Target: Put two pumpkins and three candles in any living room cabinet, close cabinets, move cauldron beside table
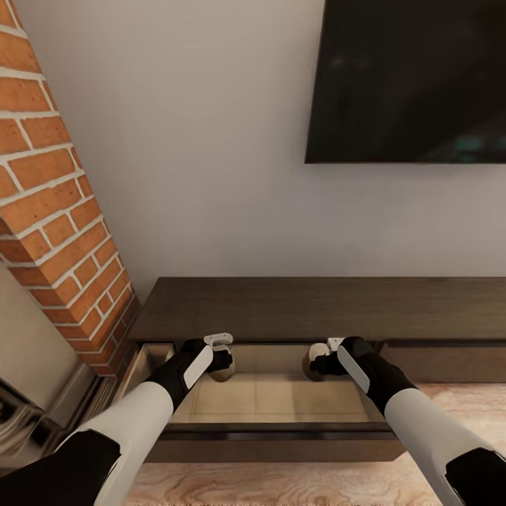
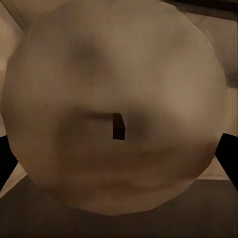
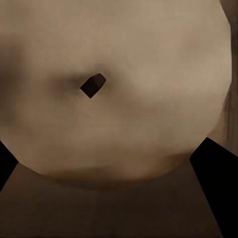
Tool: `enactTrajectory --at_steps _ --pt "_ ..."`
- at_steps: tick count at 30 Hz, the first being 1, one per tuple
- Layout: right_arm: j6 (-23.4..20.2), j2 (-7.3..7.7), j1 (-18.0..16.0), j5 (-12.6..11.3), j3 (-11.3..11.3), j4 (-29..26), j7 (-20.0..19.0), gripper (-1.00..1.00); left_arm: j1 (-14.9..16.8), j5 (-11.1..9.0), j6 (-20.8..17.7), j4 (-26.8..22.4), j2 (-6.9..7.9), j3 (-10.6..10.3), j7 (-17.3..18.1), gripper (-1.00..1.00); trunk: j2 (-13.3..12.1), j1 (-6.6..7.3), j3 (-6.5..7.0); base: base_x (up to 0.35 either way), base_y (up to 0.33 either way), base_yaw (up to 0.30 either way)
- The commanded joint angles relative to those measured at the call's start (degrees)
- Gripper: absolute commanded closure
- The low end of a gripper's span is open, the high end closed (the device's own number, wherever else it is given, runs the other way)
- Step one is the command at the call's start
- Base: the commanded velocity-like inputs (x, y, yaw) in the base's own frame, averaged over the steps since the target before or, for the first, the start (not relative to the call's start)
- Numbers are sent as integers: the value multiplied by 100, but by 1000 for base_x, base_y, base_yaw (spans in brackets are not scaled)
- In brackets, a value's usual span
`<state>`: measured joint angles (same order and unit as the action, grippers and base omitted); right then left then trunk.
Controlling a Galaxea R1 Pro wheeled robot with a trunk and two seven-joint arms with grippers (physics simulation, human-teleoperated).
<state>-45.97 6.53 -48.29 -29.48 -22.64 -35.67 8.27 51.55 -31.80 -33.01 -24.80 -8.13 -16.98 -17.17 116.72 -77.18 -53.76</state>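
The left gripper (image 1: 223,364) is closed around a candle (image 1: 225,370), a tan-brown rounded body held over the open drawer (image 1: 270,397) of the cabinet (image 1: 316,307). In the left wrist view the left-hand candle (image 2: 116,104) sits very close to the lens, with a small dark wick (image 2: 118,126) at its centre and a dark fingertip (image 2: 229,156) visible at each side of it, against its flanks.

The right gripper (image 1: 318,362) is likewise clamped on a second candle (image 1: 314,364), also above the drawer and level with the first. In the right wrist view the right-hand candle (image 3: 116,89) shows its dark wick (image 3: 92,85) off centre, with a dark fingertip (image 3: 213,168) at each lower corner, bearing on its sides.

The two candles are well apart, one toward each end of the drawer opening. Whether either touches the drawer floor cannot be told.

The drawer is pulled out toward the robot; its inside is pale wood and its dark front edge lies nearest the camera. The cabinet is long, low and dark brown, set against a pale wall (image 1: 211,140). A black screen (image 1: 407,81) hangs on that wall above the cabinet's right part. A red brick column (image 1: 56,211) stands at the cabinet's left end. Pale wood-grain floor (image 1: 281,485) lies in front of the unit.
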Motion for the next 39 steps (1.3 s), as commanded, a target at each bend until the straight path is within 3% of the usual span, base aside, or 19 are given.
enactTrajectory --at_steps 1,33,39 --pt "-15 11 -5 -58 -39 -10 52 100 4 -60 -12 -3 4 -42 -50 100 44 -22 -32 0 0 0" --pt "-9 7 -5 -58 -39 -10 52 100 4 -55 -12 10 4 -42 -49 100 1328 -724 -898 0 0 0" --pt "-9 7 -5 -58 -39 -10 52 100 3 -59 -12 11 6 -42 -51 100 1328 -724 -909 0 0 0"
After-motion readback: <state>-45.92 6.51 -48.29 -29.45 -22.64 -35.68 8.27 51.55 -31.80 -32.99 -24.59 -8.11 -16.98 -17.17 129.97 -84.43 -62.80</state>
